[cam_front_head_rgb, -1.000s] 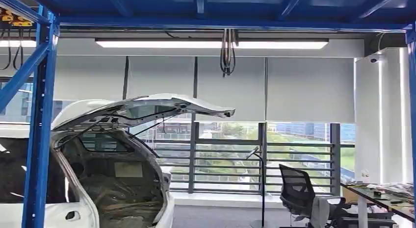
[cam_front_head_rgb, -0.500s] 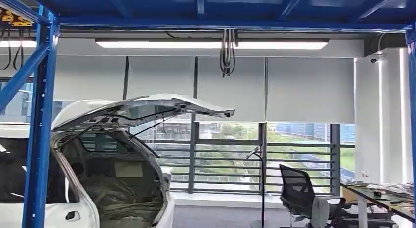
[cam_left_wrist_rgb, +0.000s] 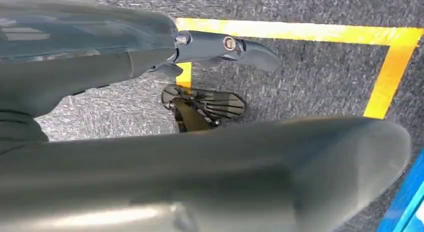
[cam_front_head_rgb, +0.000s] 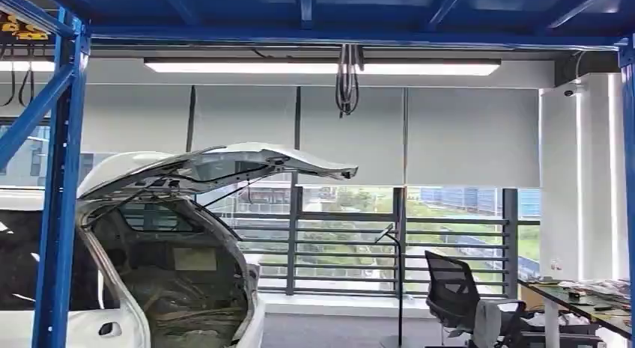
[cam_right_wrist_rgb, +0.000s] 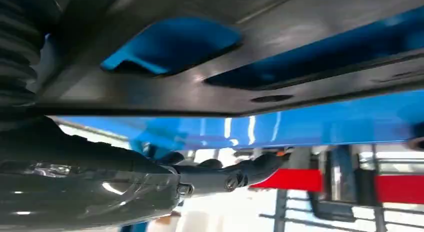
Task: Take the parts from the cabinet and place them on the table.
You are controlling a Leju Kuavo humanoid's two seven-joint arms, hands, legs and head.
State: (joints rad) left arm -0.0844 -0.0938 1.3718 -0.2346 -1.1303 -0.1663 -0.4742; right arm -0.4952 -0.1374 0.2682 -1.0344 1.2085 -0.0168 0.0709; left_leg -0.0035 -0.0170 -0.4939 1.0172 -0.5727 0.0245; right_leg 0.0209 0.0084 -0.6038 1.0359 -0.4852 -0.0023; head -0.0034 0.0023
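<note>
**Workshop bay, right hand under a dark metal part**

Blue steel framing point(cam_front_head_rgb: 60, 183) fills the head view's upper and left sides, with a long ceiling lamp point(cam_front_head_rgb: 322, 66) and a bundle of black cables point(cam_front_head_rgb: 346, 78) hanging below the top beam. Beside the frame's left post stands a white car point(cam_front_head_rgb: 172, 251), its tailgate point(cam_front_head_rgb: 225, 165) raised and its stripped boot exposed. Past the car, a grey window railing point(cam_front_head_rgb: 337, 243) runs under drawn roller blinds point(cam_front_head_rgb: 337, 135). In front of the railing's right-hand part sits a black office chair point(cam_front_head_rgb: 457, 295) next to a cluttered desk point(cam_front_head_rgb: 591, 299).

From the left wrist, the left hand point(cam_left_wrist_rgb: 220, 45) hangs above grey carpet point(cam_left_wrist_rgb: 310, 77) marked with yellow tape point(cam_left_wrist_rgb: 300, 30); one dark finger is extended and nothing lies in it, but how its other fingers sit cannot be told.

From the right wrist, a flat dark metal part point(cam_right_wrist_rgb: 215, 77) with cut-out openings lies close above the right hand point(cam_right_wrist_rgb: 215, 179), against blue framing. Dark fingers stretch out just below it; whether they grip the part cannot be told.
</note>
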